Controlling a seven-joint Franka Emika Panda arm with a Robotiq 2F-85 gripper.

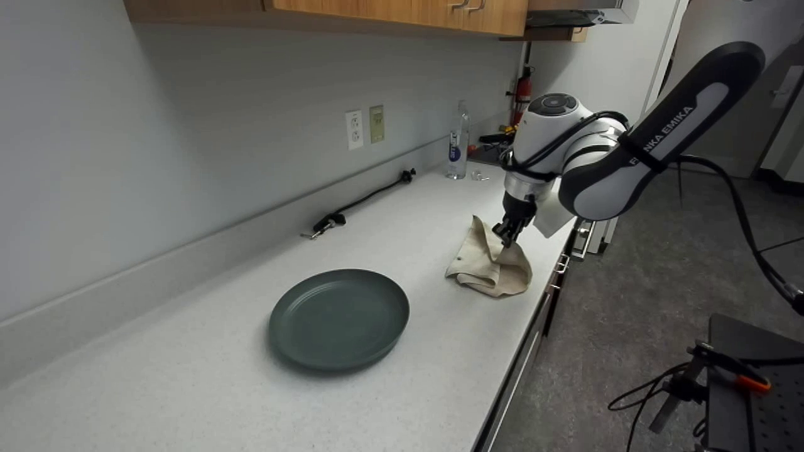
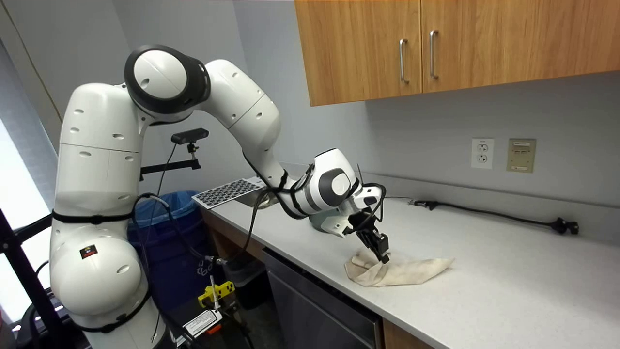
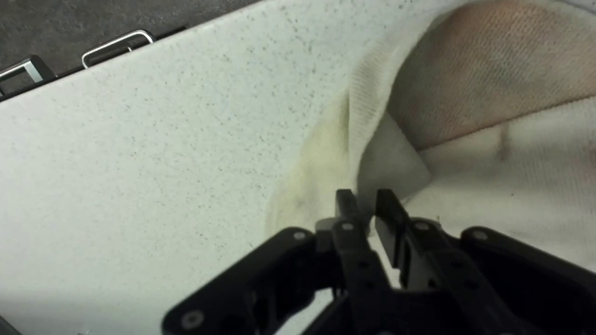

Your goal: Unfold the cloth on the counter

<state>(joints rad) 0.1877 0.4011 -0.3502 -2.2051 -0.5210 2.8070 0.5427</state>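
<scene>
The cream-beige cloth (image 1: 480, 263) lies rumpled and partly folded on the white counter (image 1: 207, 389), near its front edge. It also shows in an exterior view (image 2: 416, 271) with a flap stretched to one side. In the wrist view the cloth (image 3: 507, 181) fills the right side, with a raised, curled fold running down to the fingers. My gripper (image 3: 368, 200) points down at the cloth, its fingers apart by a narrow gap. Part of the fold shows between the fingertips. In both exterior views the gripper (image 1: 504, 238) (image 2: 383, 257) is at the cloth; the tips' contact is unclear.
A round dark grey-green plate (image 1: 339, 320) sits on the counter beyond the cloth. A black cable with a clamp (image 1: 370, 199) lies along the backsplash. A clear bottle (image 1: 458, 147) stands at the wall. Wooden cabinets (image 2: 363, 53) hang above.
</scene>
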